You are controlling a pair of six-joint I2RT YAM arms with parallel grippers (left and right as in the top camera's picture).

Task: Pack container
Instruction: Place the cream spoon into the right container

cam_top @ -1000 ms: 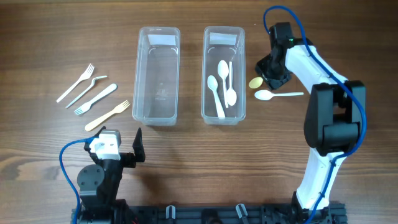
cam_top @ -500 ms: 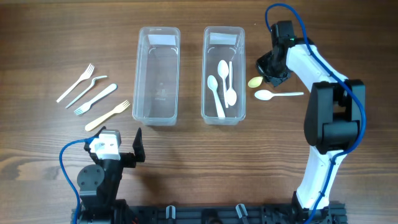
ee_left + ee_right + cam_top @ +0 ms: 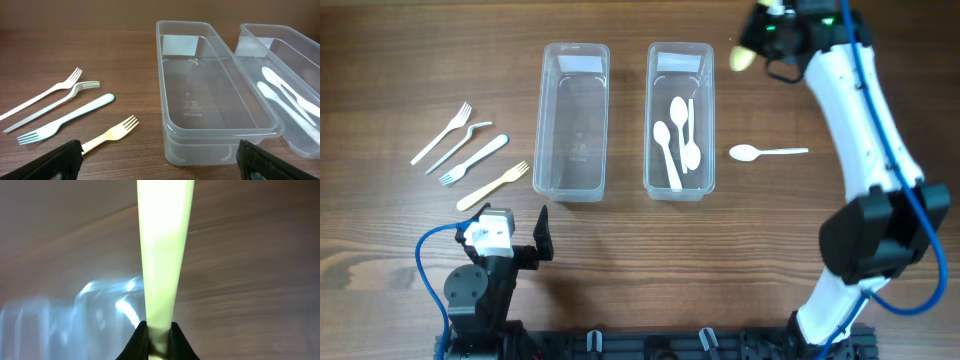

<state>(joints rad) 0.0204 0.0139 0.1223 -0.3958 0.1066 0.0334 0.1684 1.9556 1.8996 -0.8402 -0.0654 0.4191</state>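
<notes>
A pale yellow spoon (image 3: 162, 255) is pinched at its narrower part between the closed fingers of the right gripper (image 3: 156, 341); it is held above the table (image 3: 620, 250), just beyond the far right corner of the right container (image 3: 708, 120), in which white spoons (image 3: 675, 135) are laid; the left gripper (image 3: 159, 159) is spread wide and empty, near the forks (image 3: 470, 150).

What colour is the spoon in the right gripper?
Pale yellow. The spoon shows best in the right wrist view.
</notes>
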